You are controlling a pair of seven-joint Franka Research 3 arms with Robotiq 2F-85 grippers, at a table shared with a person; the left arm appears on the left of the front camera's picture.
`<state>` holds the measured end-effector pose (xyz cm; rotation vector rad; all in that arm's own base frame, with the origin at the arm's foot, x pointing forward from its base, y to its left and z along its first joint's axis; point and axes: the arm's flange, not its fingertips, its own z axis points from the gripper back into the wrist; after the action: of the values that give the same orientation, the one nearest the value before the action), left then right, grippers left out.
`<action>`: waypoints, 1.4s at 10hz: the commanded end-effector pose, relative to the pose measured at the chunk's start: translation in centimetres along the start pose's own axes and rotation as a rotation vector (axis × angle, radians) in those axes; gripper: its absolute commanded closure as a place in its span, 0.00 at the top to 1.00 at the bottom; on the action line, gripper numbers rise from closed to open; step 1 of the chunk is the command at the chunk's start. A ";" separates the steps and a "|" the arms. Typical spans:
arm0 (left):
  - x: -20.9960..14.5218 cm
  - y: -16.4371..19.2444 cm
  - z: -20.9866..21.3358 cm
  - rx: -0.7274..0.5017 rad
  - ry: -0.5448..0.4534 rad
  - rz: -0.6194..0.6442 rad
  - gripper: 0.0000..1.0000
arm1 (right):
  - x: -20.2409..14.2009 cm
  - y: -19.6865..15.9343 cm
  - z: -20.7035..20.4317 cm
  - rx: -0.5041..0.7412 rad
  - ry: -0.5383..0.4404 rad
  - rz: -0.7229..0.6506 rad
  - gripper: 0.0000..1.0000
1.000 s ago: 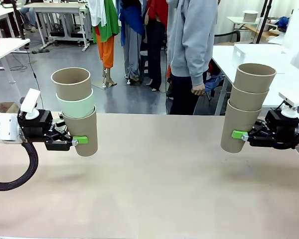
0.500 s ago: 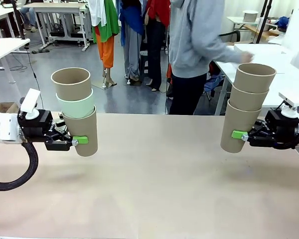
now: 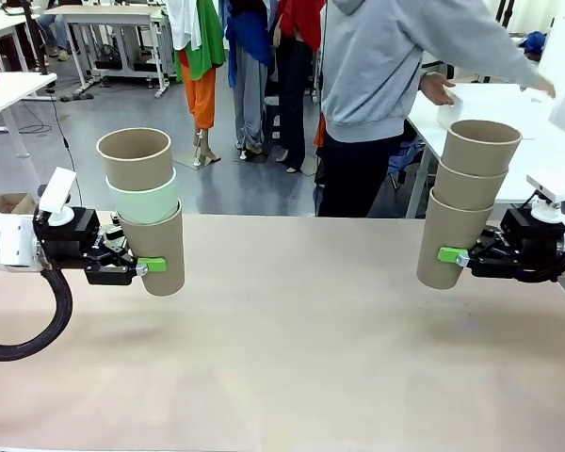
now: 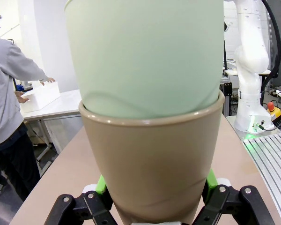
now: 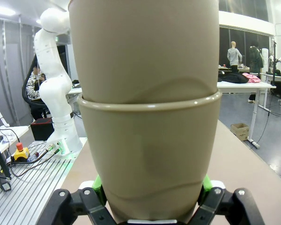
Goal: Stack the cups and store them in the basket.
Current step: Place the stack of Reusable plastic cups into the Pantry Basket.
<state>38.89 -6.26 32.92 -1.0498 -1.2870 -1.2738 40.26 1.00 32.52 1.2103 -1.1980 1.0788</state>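
Now, against half a second back: same pose for both arms and both stacks, change only beyond the table (image 3: 292, 339), with the person (image 3: 377, 75) turned further to the side table (image 3: 546, 141) and hands (image 3: 438, 89) at the two ends of the basket (image 3: 490, 104), white and smooth-walled, well beyond the right gripper (image 3: 443, 256) and higher than it. Clamped in the left gripper (image 3: 160, 266), green pads (image 3: 152, 265) pressed to either side of the bottom cup: the left stack (image 3: 151, 212), three cups, tan at the base, mint cup (image 3: 143, 201) in the middle, tan on top, clear of the tabletop, tilted slightly back toward the wrist. Clamped likewise in the right gripper, jaws closed on the lowest cup: the right stack (image 3: 466, 202), three tan-brown cups nested, also tilted back over its wrist. Matte, tapered, handleless throughout; faint curved marks on the walls in both wrist views
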 end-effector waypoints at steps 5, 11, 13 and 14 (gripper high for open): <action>0.4 0.0 0.0 -0.001 -0.006 -0.013 0.85 | 0.3 0.1 0.0 -0.001 0.000 0.017 0.84; 0.4 0.0 0.0 -0.001 -0.006 -0.013 0.85 | 0.3 0.1 0.0 -0.001 0.000 0.017 0.84; 0.4 0.0 0.0 -0.001 -0.006 -0.013 0.85 | 0.3 0.1 0.0 -0.001 0.000 0.017 0.84; 0.4 0.0 0.0 -0.001 -0.006 -0.013 0.85 | 0.3 0.1 0.0 -0.001 0.000 0.017 0.84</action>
<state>38.89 -6.26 32.92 -1.0498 -1.2870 -1.2738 40.26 1.00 32.52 1.2103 -1.1980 1.0788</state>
